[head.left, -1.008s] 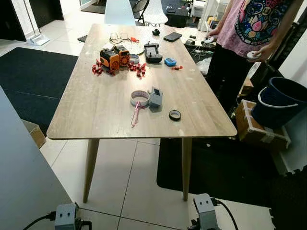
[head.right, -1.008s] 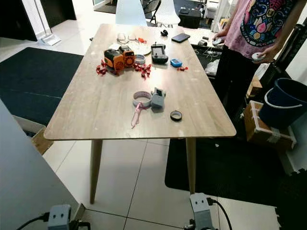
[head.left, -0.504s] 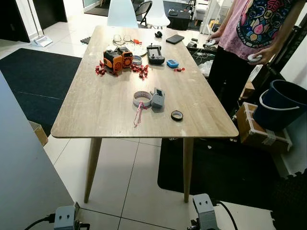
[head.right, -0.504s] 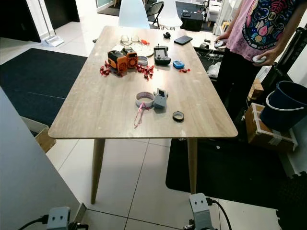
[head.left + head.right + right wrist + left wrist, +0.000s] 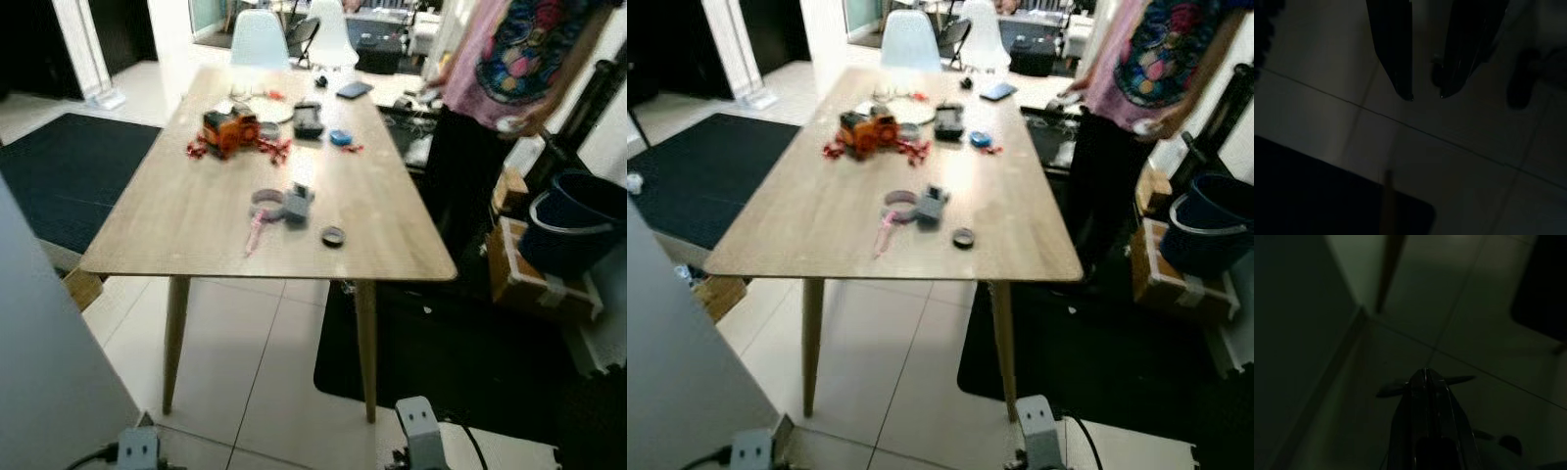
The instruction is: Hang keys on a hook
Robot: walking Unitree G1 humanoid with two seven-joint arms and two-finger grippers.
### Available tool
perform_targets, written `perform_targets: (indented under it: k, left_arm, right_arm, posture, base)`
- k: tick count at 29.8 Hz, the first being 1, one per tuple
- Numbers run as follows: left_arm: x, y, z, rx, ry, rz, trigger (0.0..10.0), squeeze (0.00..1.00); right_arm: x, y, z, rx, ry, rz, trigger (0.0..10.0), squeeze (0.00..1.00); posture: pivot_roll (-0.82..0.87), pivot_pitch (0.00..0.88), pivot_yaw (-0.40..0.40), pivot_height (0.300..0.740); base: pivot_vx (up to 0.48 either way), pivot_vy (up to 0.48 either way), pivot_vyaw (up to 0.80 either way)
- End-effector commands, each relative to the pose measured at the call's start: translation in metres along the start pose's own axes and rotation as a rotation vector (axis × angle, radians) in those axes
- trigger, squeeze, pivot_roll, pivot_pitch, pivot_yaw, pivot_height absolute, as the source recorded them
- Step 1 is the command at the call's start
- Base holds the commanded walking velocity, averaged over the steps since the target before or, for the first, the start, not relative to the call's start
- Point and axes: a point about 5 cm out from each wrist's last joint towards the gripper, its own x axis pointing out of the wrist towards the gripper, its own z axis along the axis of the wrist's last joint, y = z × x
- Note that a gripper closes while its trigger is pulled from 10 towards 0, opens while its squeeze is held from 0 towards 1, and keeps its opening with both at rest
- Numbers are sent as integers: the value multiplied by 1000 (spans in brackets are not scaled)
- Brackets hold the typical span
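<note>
A tiled room with dark mats holds the wooden bench (image 5: 196,211), now blurred and shifted in frame: the camera has moved, not the things. The keys (image 5: 294,205) lie mid-frame, untouched. Left tool (image 5: 1424,374) together, right tool (image 5: 1426,96) apart, both low over the floor.

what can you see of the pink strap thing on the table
The pink strap looks like a thin cord or lanyard, lying flat on the wooden table near its front edge. It trails toward that edge from a pale ring, which sits beside a small grey block. A black ring lies apart, to its right. The views are blurred, so whether keys hang on it cannot be told.
</note>
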Motion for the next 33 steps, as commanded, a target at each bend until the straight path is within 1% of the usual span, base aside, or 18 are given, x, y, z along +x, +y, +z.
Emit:
perform_targets:
  k: [1,7,17,19,21,26,33]
  left_arm:
    - [-1,1,-3,-2,19,7,10000,0]
    - [1,2,-2,5,36,4,10000,0]
    - [1,2,0,8,21,7,10000,0]
    - [2,-1,0,0,24,-17,10000,0]
    - [3,-4,1,6,23,-31,10000,0]
    - [3,-7,0,-22,29,-42,10000,0]
    - [3,-8,0,-8,19,-42,10000,0]
  right_arm:
    - [0,4,-3,-1,9,9,10000,0]
    - [-1,2,-5,2,15,3,10000,0]
    - [-2,0,-6,-7,20,0,10000,0]
    - [-1,2,-6,-14,16,20,10000,0]
    - [-1,3,-5,-29,10,27,10000,4]
    - [-1,4,-3,-46,2,34,10000,0]
    - [-1,4,-3,-50,-1,33,10000,0]
  posture:
    - [97,63,-63,740]
    - [97,61,-59,740]
    - [94,60,-57,740]
    - [94,59,-59,740]
    - [94,58,-60,740]
    - [93,54,-59,740]
    - [91,53,-59,740]
  base:
    - [0,0,0]
    - [0,0,0]
    - [0,0,0]
    - [0,0,0]
    - [0,0,800]
    - [0,0,800]
    - [0,0,800]
